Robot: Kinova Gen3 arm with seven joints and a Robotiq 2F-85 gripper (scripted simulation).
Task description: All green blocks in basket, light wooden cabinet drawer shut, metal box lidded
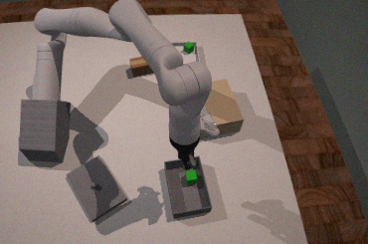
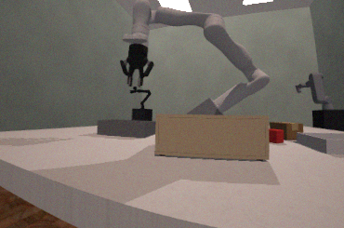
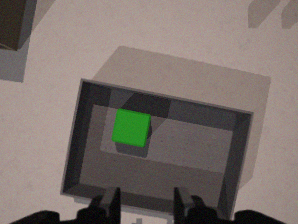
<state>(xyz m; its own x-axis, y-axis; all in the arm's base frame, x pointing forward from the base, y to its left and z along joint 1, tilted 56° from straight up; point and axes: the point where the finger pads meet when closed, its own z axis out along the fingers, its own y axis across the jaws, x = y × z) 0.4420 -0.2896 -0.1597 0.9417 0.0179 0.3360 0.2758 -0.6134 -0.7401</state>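
My gripper (image 1: 189,163) (image 2: 135,83) (image 3: 147,204) is partly open and empty, pointing down above the far end of the metal box. The metal box (image 1: 191,212) (image 2: 125,128) (image 3: 241,157) is uncovered. A green block (image 1: 191,176) (image 3: 131,128) sits inside it on the floor. Its lid (image 1: 108,191) lies on the table to the left, knob up. Another green block (image 1: 188,47) is at the back corner of the pale basket (image 1: 198,56) (image 2: 311,142); whether it overlaps the rim is unclear. The light wooden cabinet (image 1: 222,98) (image 2: 211,137) has its drawer side mostly hidden by the arm.
A large grey box (image 1: 39,125) stands at the left, near the arm's base. A brown wooden object (image 1: 141,68) (image 2: 294,130) lies left of the basket, partly behind the arm in the top view. A red block (image 2: 276,136) shows right of the cabinet in the exterior view.
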